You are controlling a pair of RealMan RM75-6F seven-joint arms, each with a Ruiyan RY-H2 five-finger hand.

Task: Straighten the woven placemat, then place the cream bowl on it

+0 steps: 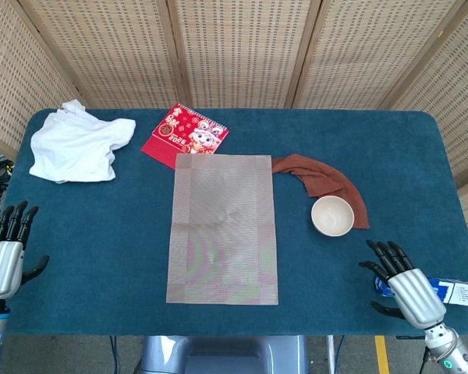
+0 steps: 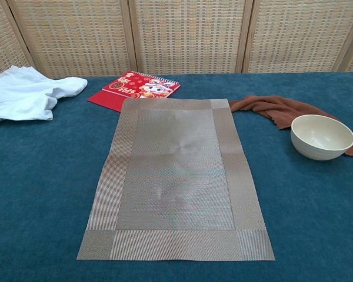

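- Woven placemat point(image 1: 223, 228) lies flat at table centre, edges roughly square to the table edge; looks straightened already, or close to it. Judgement only.
- Faint crease marks mid-mat, no folded corners visible in chest view.
- Cream bowl point(image 1: 332, 215) not yet on the mat: upright, empty, on the blue table point(image 1: 101, 234) well right of the mat, touching or overlapping the brown cloth point(image 1: 324, 178) behind it.
- Left to do: pick up bowl, set it on mat.
- Right hand point(image 1: 402, 285) near the front right table edge, fingers spread, holding nothing; well apart from bowl. Blue box point(image 1: 452, 292) just beside it, partly hidden by it.
- Left hand point(image 1: 4, 251) at far left front edge, fingers straight and apart, empty, well away from mat.
- Neither hand shows in chest view.
- Mat: grey-beige weave, darker border band, thin, likely slides easily on the cloth table.
- Clutter: white cloth point(image 1: 76, 142) at back left, red calendar point(image 1: 185, 134) touching the mat's far left corner.
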